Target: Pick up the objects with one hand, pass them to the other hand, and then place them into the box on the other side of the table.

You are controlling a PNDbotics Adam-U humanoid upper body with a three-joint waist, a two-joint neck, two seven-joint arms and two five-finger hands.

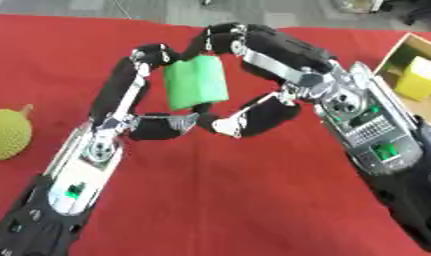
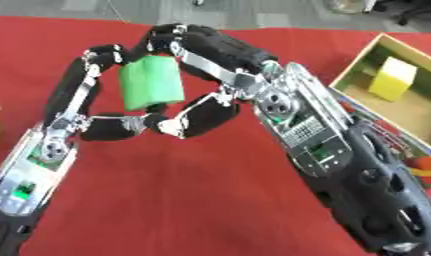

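While the red table [image 1: 210, 200] fills the frame and the box [image 2: 358, 67] at upper right already holds a yellow block [image 2: 392, 77], both left hand [image 1: 135, 95] and right hand [image 1: 262, 65] curl round the green block [image 1: 197, 82] at upper centre, handover underway, placing left.

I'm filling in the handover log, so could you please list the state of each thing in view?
Green block: held above the red tablecloth, between both hands.
Left hand: fingers and thumb curled round the green block.
Right hand: fingers and thumb curled round the green block.
Box: open, at the right edge.
Yellow block: lying inside the box.
Yellow-green spiky fruit: resting on the cloth at the left, untouched.
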